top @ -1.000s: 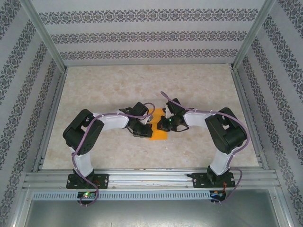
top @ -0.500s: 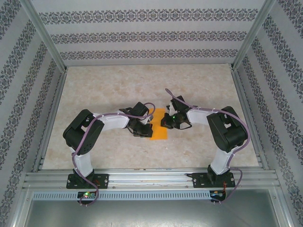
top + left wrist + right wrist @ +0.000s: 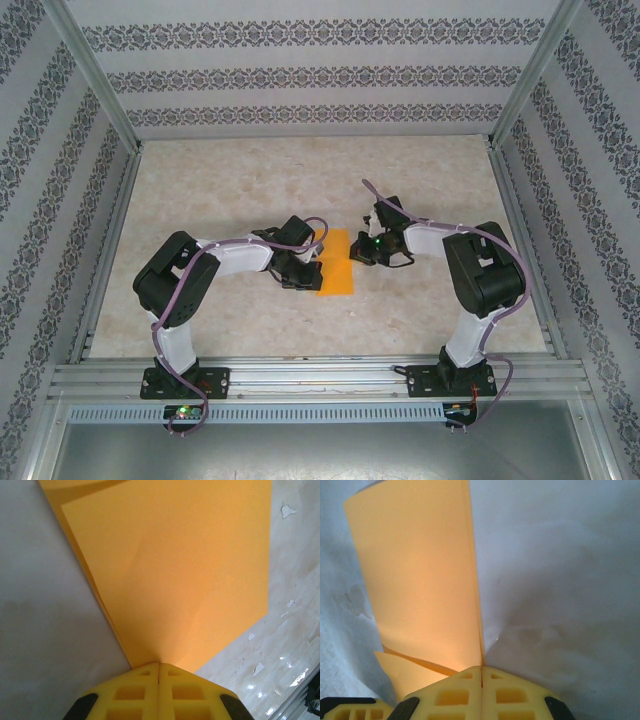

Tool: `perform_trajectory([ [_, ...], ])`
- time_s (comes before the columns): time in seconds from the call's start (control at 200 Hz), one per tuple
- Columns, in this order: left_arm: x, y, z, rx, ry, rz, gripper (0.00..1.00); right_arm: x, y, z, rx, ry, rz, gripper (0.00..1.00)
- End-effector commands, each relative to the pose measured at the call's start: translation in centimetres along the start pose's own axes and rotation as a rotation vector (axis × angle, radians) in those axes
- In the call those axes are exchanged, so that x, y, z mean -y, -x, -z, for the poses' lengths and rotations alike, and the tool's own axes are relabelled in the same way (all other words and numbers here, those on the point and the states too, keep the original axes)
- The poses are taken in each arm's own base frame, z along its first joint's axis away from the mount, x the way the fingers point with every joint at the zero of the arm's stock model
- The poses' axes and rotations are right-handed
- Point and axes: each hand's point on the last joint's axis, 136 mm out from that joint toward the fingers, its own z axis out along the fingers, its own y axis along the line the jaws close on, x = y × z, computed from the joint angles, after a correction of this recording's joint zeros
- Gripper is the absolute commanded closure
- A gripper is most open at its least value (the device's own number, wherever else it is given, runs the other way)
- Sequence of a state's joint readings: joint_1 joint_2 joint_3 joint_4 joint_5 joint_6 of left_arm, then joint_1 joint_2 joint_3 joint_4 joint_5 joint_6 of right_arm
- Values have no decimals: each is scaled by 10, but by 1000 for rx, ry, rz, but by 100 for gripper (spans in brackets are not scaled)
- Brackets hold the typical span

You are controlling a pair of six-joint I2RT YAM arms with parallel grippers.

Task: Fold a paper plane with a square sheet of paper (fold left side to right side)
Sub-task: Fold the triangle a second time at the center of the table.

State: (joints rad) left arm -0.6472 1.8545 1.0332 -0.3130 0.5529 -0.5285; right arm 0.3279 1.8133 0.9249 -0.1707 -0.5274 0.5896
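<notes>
Shows left gripper (image 3: 159, 664) and right gripper (image 3: 482, 668) fully closed, tips at the square sheet of paper (image 3: 175, 570) just ahead; cannot tell whether nipped. Likely light, floppy, crease-prone: pinch a free edge.

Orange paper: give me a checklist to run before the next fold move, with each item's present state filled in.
1. Orange paper lies on the table as a narrow folded strip: ok.
2. Left hand shut, tips at the paper's left edge: ok.
3. Right hand shut, tips at the paper's right edge: ok.
4. Either hand actually pinching the paper rather than pressing on it: cannot tell.
5. Paper layers flush: not ok; the right wrist view shows a lower layer peeking out beside the fingers.
6. Hands apart from each other, one on each side of the strip: ok.
</notes>
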Motion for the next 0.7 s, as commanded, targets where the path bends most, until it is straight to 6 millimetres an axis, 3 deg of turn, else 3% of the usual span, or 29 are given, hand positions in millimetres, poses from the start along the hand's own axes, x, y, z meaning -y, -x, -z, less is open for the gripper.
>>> perform_trajectory([
  [0.0,-46,-36,-17,-115,170,56,100,29,16,1,42,-99,-18,100],
  [0.44,-44,-34,-17,-107,166,53,100,20,28,21,80,-65,-18,100],
  [0.699,-44,-34,-17,-108,165,52,100,-13,2,23,46,56,4,100],
])
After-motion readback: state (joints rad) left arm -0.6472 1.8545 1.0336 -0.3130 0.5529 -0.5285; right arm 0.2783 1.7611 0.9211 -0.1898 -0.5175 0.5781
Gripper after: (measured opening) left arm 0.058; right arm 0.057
